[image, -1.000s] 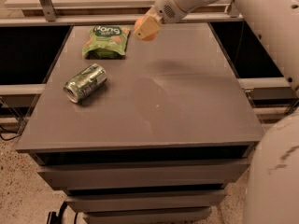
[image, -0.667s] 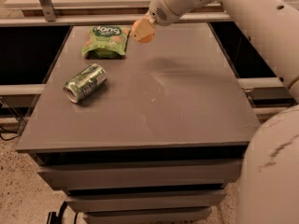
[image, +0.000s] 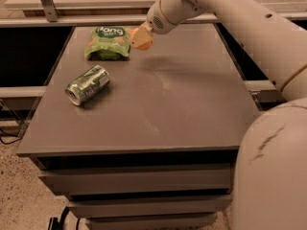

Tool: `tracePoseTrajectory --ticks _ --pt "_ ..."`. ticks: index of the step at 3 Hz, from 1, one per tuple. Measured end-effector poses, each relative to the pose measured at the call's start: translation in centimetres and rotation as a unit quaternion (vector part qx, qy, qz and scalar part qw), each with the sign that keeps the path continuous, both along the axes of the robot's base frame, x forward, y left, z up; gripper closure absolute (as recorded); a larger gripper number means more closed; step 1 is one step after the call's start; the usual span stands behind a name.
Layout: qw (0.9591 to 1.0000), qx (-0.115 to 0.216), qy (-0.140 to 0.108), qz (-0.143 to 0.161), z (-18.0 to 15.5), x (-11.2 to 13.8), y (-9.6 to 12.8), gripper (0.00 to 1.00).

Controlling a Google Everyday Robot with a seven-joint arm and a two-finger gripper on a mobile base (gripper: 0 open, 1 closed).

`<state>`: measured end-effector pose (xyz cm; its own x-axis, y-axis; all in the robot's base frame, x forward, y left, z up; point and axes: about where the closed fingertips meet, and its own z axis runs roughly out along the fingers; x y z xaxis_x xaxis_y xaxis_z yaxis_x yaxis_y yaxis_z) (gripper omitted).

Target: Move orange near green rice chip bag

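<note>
Camera view, looking down on a grey bench (image: 192,95) from its near edge. A white robot arm (image: 230,13) reaches in from the right to the far side. Its hand (image: 139,38) is pinching the orange (image: 144,45), which shows as a small orange curve below the tan fingers (image: 135,34). The hand hangs just beside the right edge of the green rice chip bag (image: 108,42), which lies flat at the far left. The orange seems to be held a little above the bench, not resting on it. A dented green-and-silver drink can (image: 88,84) lies on its side, nearer and further left, well apart from the hand.

The carrying step looks nearly finished. The next move probably calls for lowering the orange straight down onto bare bench beside the bag, then spreading the fingers gently so the round fruit does not roll.
</note>
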<state>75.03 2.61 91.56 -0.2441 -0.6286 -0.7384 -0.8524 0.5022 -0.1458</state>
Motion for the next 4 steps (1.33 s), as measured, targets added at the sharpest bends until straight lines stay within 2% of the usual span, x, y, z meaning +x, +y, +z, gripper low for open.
tracePoseTrajectory --ticks 3,4 --pt "0.9995 0.015 0.016 0.023 -2.5 0.8 2.3 1.0" --pt "0.9995 0.011 0.021 0.022 -3.0 1.0 2.6 0.82"
